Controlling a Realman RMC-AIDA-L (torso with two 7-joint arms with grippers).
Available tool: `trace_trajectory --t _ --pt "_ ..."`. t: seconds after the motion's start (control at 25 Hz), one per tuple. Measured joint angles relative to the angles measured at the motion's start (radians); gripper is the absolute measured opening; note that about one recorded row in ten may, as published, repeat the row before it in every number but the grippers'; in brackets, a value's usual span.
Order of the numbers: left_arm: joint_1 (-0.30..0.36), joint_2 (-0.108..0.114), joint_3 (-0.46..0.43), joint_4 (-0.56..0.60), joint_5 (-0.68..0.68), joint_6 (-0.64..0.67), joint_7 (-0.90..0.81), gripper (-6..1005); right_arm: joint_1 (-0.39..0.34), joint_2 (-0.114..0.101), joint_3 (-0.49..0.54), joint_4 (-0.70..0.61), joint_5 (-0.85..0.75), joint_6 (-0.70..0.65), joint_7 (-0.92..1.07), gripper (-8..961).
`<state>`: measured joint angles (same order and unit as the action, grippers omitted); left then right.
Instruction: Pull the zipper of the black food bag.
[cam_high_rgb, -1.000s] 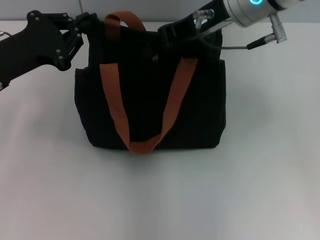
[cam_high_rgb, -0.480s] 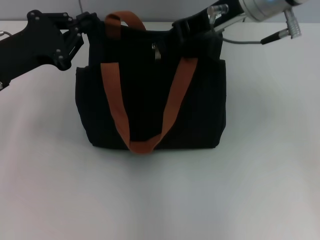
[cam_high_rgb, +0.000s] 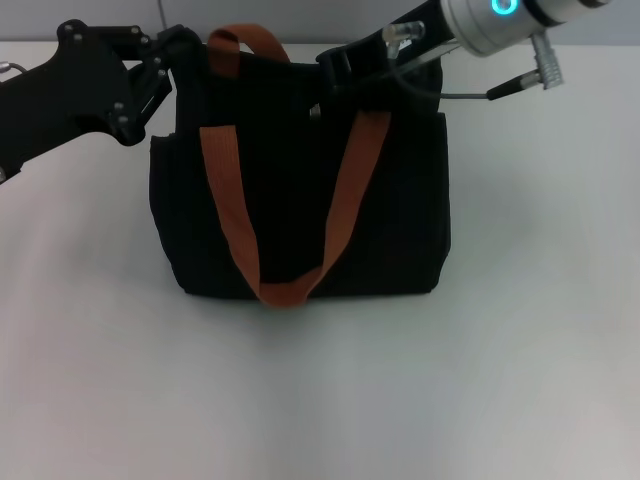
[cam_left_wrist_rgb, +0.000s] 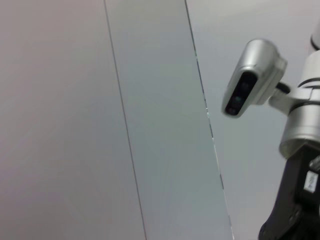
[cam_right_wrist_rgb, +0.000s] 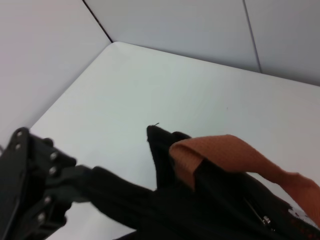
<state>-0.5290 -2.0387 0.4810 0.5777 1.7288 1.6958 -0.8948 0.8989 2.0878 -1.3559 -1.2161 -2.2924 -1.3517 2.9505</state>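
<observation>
On white table (cam_high_rgb: 520, 350), black food bag (cam_high_rgb: 300, 210), perhaps zipped

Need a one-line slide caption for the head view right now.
Left pincer at black food bag corner; right pincer over its top edge.

Matt black cloth forms the black food bag (cam_high_rgb: 300, 210); its handles (cam_high_rgb: 345, 205) are orange-brown woven webbing; the surface (cam_high_rgb: 320, 390) is smooth white.
</observation>
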Motion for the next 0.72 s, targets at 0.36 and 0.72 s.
trace_trajectory --t 0.36,0.72 --pt "0.003 0.002 -0.005 0.002 0.0 0.013 -0.003 32 0.013 0.0 -0.02 0.038 0.06 0.033 -0.001 319" --pt "0.005 0.003 -0.006 0.001 0.0 0.024 -0.003 32 -0.001 0.0 -0.019 0.041 0.057 0.039 0.0 161"
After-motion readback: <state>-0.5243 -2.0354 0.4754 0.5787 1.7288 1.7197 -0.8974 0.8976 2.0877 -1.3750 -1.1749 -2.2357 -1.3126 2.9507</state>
